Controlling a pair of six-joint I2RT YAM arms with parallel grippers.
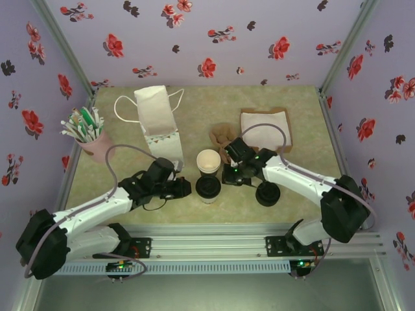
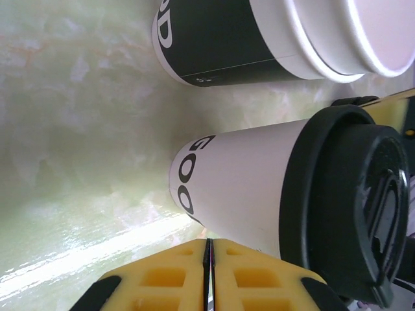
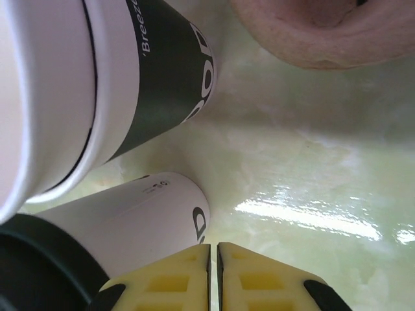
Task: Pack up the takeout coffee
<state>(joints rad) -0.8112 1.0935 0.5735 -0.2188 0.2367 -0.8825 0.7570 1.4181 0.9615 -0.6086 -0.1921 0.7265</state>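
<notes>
The left hand [image 2: 209, 253] has its yellow fingers pressed flat together and grips nothing. It hangs low over the counter [image 2: 78, 129], just beside the takeout coffee [image 2: 246, 194]; whether it brushes the cup's wall cannot be told. The takeout coffee stands upright at the near middle of the counter with its black lid on, and an unlidded cup [image 1: 208, 162] stands just behind it. On the coffee's other side the right hand [image 3: 214, 253] is empty, its fingers all but together with a hairline slit between them. From above, both wrists hide their fingertips. In the right wrist view, a brown shape [image 3: 311, 32] is cut off at the top edge and is hard to identify.
</notes>
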